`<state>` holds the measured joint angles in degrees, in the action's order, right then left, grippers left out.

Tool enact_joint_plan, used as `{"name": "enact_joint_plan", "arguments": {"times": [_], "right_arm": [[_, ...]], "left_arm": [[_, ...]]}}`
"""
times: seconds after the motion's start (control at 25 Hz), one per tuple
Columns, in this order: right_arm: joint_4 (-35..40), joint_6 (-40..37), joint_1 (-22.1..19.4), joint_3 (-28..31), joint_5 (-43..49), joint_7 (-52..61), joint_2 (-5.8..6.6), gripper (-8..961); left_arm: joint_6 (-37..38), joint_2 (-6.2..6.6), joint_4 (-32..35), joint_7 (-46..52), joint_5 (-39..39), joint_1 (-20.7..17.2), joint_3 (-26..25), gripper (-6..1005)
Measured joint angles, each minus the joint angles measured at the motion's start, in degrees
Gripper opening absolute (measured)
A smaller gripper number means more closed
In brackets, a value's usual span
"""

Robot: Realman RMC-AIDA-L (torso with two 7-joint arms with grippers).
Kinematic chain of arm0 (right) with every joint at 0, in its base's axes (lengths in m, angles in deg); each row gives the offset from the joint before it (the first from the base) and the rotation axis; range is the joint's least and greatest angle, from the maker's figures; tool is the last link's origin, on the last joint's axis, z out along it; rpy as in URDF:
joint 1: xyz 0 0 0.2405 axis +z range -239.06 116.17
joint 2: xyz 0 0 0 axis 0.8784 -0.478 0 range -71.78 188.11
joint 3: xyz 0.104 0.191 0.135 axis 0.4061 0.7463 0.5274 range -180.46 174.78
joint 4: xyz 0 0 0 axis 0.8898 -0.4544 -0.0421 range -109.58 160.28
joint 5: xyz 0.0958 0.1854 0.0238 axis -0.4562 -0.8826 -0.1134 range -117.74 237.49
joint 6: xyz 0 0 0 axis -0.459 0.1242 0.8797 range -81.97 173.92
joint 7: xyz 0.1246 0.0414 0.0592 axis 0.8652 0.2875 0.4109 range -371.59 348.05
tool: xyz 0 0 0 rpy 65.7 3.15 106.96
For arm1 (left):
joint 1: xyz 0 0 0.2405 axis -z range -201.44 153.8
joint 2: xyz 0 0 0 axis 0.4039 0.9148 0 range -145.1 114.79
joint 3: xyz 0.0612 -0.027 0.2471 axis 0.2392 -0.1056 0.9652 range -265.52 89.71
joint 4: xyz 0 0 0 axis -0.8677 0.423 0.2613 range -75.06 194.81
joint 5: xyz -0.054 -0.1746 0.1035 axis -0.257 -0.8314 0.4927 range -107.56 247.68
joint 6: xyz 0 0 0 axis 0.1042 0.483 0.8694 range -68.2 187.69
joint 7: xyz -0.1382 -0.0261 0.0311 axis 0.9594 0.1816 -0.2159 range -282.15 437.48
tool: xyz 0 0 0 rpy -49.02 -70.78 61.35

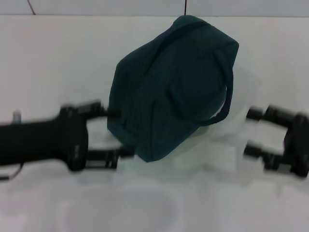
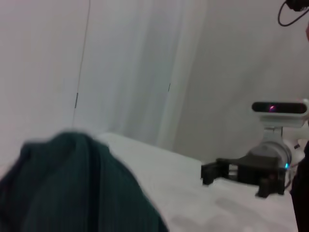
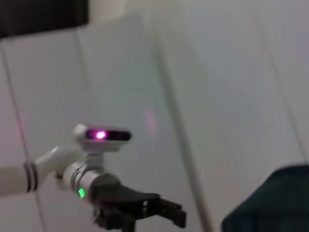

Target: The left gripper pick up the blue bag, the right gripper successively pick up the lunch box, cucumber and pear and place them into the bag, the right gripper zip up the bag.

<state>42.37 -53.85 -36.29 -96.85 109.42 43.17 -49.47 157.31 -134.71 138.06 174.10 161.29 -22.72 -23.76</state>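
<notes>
Both spread claws, left point(image 1: 118, 134) and right point(image 1: 252, 133), flank the bulging, zipped dark teal blue bag point(image 1: 169, 92).

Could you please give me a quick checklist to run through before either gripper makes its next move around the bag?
1. The blue bag sits on the white table, between both arms: ok.
2. Left gripper open, fingers at the bag's near left corner: ok.
3. Left gripper gripping fabric: no.
4. Right gripper open, apart from the bag on its right side: ok.
5. Bag handle free, loop hanging on the right side: ok.
6. Lunch box, cucumber and pear located, or zipper state: cannot tell, none shows.
</notes>
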Motion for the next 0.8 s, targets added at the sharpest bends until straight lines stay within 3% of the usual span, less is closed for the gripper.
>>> {"name": "enact_joint_plan", "arguments": {"times": [0.08, 0.12, 0.24, 0.4, 0.56, 0.8], "right_arm": [[-0.4, 0.9, -0.7, 0.0, 2.4, -2.3, -0.72, 782], [-0.7, 1.9, -1.2, -0.1, 3.6, -3.6, -1.24, 782], [-1.4, 6.1, -2.4, -0.1, 5.4, -6.4, -2.86, 782], [-1.5, 12.2, -4.1, -0.3, 6.4, -9.2, -4.82, 783], [-1.9, 14.8, -5.1, -0.4, 7.1, -10.8, -5.5, 783], [-2.1, 15.2, -5.7, -0.1, 7.2, -11.6, -5.58, 783]], "left_arm": [[1.0, 0.25, -8.4, -6.4, 2.3, -0.1, -0.5, 890], [1.0, 0.25, -8.4, -6.4, 2.3, -0.1, -0.5, 890], [1.0, 0.15, -18.8, -13.9, 5.8, 1.5, -2.4, 890], [-0.2, 0.14, -31.8, -21.2, 11.3, 6.3, -8.3, 890], [-1.3, 0.14, -35.8, -23.8, 15.0, 8.7, -12.3, 890], [-1.4, 0.18, -35.8, -24.0, 15.2, 9.2, -13.0, 890]]}}
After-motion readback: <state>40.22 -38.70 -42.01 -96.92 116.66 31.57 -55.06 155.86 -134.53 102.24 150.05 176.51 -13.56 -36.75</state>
